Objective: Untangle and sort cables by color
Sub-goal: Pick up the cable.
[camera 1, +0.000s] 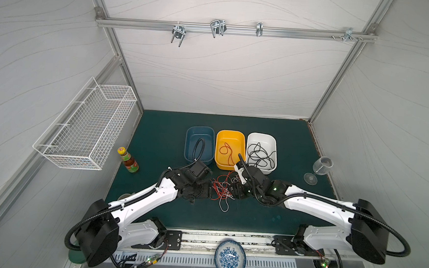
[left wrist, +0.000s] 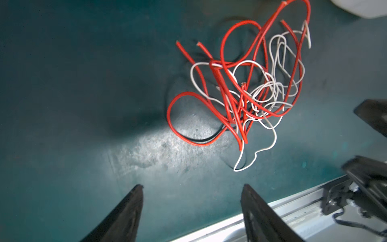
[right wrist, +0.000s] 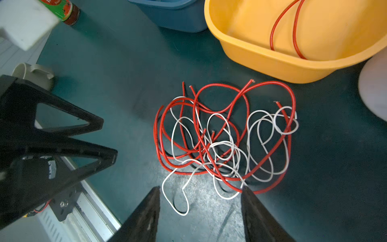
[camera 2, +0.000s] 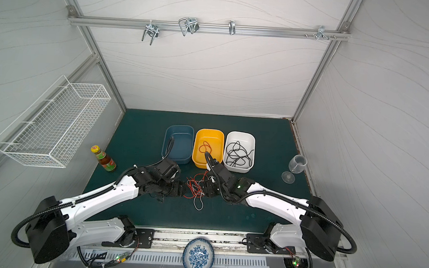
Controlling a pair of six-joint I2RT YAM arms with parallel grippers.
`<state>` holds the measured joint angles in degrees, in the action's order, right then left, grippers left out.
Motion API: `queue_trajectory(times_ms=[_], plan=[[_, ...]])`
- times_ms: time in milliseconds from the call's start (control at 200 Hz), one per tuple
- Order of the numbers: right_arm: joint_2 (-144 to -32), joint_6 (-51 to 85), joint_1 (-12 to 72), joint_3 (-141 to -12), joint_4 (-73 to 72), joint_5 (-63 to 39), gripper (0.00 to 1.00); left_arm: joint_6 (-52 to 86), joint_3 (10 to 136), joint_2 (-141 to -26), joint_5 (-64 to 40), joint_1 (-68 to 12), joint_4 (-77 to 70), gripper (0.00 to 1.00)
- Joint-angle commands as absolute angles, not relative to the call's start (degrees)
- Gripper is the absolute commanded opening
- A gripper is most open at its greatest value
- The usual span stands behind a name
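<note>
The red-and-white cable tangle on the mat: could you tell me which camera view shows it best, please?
The right wrist view: the cable tangle lies whole and sharp, loops distinct. The left wrist view shows it blurrier, clipped; both top views show it tiny.

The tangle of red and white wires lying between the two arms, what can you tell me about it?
The tangle is a loose heap of thin, glossy red cables and white cables looped through one another, with several cut ends poking out. It lies on the dark green mat, near the yellow bin but not in it. One white loop trails out toward the open right end effector, which appears to meet the heap's edge.
</note>
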<state>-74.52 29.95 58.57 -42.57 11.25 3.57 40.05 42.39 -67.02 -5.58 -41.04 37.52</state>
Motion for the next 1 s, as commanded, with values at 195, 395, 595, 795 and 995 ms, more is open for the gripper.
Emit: queue_trajectory(times_ms=[195, 395, 595, 795, 995], plan=[[-83.32, 29.01, 62.88, -46.58, 6.67, 2.45, 0.49, 43.99, 38.58, -58.32, -0.38, -41.05, 35.7, 0.7], [-89.79, 28.48, 63.4, -50.62, 6.5, 2.61, 0.42, 46.57, 34.1, -54.28, 1.05, -41.11, 36.19, 0.73], [-94.14, 28.32, 63.83, -53.7, 7.87, 5.19, 0.3, 47.8, 30.68, -52.31, 0.62, -41.13, 35.23, 0.74], [-96.5, 28.63, 63.85, -55.5, 9.15, 6.9, 0.18, 48.02, 29.73, -51.37, 0.7, -41.07, 34.98, 0.75], [-94.64, 28.49, 64.11, -55.77, 11.47, 9.08, 0.07, 47.88, 29.86, -51.57, 1.05, -41.09, 34.85, 0.75]])
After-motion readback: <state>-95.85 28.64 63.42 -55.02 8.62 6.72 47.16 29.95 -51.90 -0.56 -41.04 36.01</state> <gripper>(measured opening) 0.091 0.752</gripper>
